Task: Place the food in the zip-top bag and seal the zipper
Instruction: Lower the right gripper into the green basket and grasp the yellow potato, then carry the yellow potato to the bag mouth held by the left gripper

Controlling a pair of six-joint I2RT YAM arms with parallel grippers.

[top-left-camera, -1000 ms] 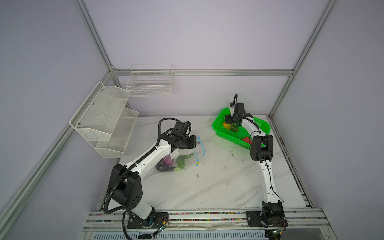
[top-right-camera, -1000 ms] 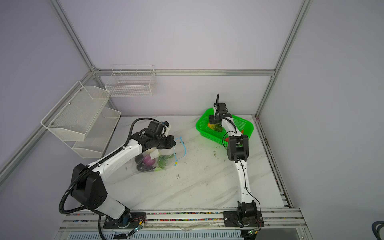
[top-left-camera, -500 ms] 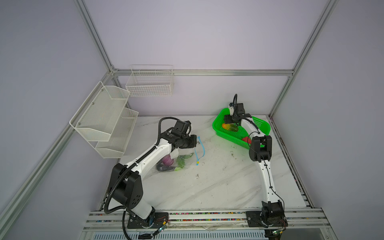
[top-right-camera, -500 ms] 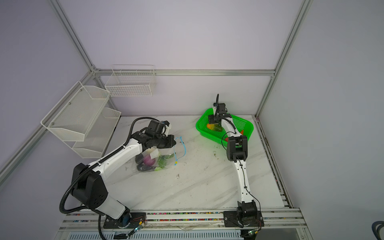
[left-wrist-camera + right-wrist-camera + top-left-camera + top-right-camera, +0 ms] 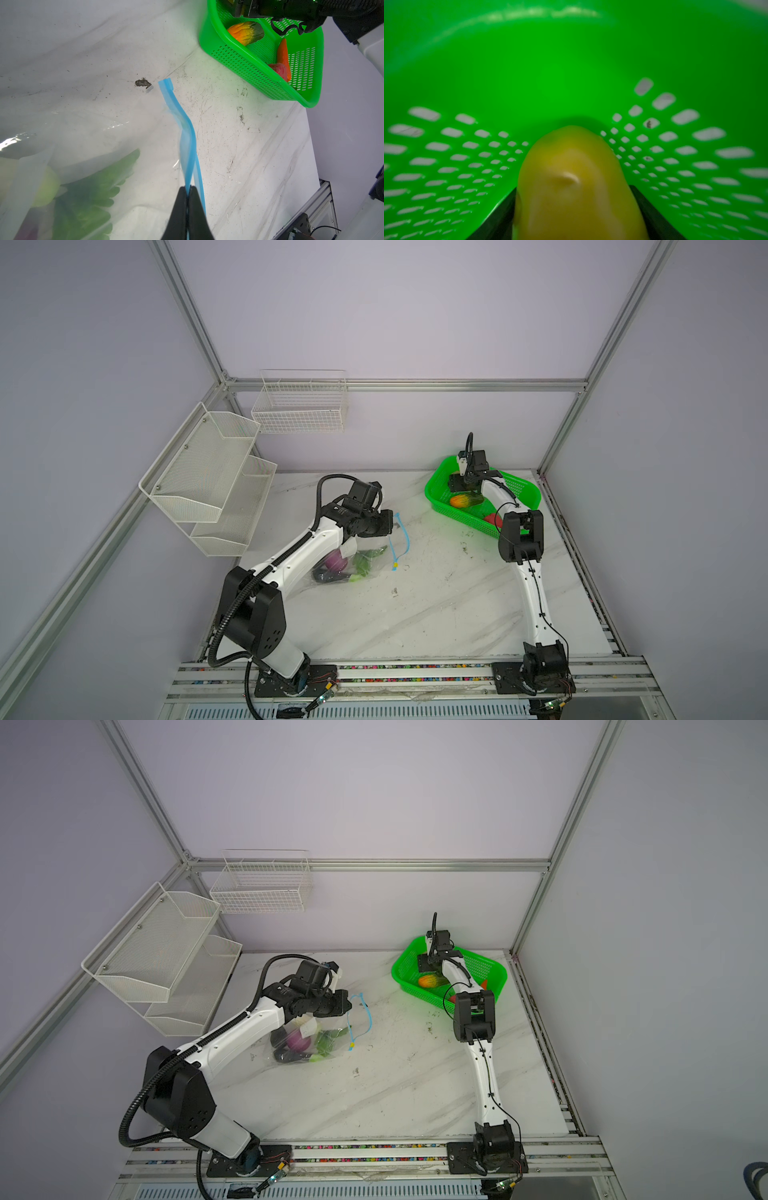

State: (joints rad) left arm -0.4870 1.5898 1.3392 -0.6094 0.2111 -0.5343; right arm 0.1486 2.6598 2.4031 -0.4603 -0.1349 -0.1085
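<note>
The bag [image 5: 380,562] lay well left of the basket [image 5: 432,495] in both top views, with purple [image 5: 334,561] and green [image 5: 363,562] food inside. The left gripper [image 5: 188,192] was clamped on the zipper [image 5: 188,135]. Inside the basket, the right gripper [image 5: 573,189] flanked a yellow piece [image 5: 571,162]. It truly gripped the piece. A carrot [image 5: 283,52] and a red piece [image 5: 278,69] also lay in the basket. The marble table [image 5: 415,614] was scuffed, and the walls were lilac. The left arm hid part of the bag, and the right wrist view was blurred.
</note>
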